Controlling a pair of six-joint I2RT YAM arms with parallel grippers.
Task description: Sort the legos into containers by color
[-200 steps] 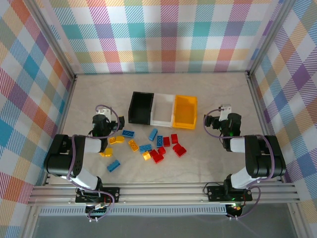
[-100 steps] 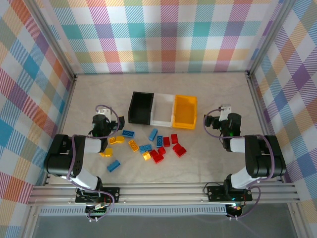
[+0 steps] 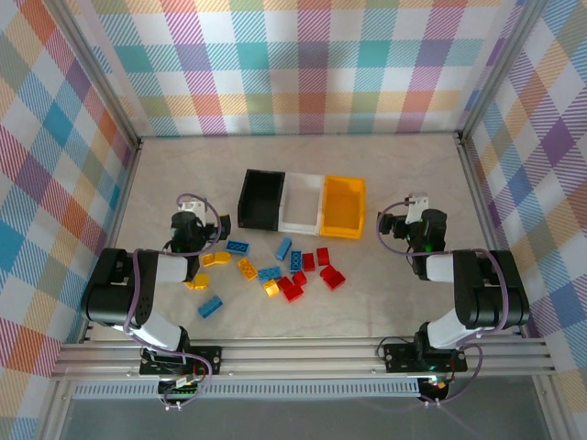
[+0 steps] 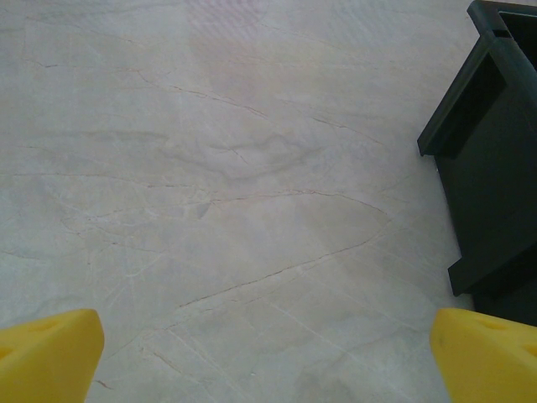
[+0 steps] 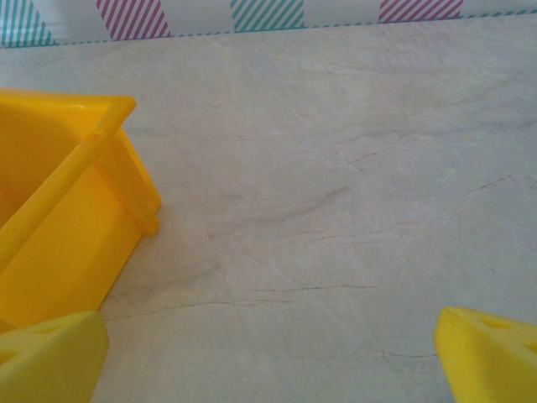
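Three bins stand in a row mid-table: black [image 3: 260, 200], white [image 3: 301, 203], yellow-orange [image 3: 342, 206]. In front of them lie scattered legos: blue ones [image 3: 238, 246] [image 3: 210, 306], yellow-orange ones [image 3: 246, 268] [image 3: 196, 281], red ones [image 3: 332, 276] [image 3: 290, 289]. My left gripper [image 3: 189, 220] rests low, left of the black bin [image 4: 495, 159], open over bare table [image 4: 268, 369]. My right gripper [image 3: 408, 220] sits right of the yellow-orange bin [image 5: 59, 201], open with nothing between its fingertips [image 5: 268, 369].
Checked walls enclose the marble-patterned table [image 3: 183, 174] on three sides. Metal rails [image 3: 303, 353] run along the near edge, by the arm bases. Bare table stretches behind the bins and to both sides of the lego pile.
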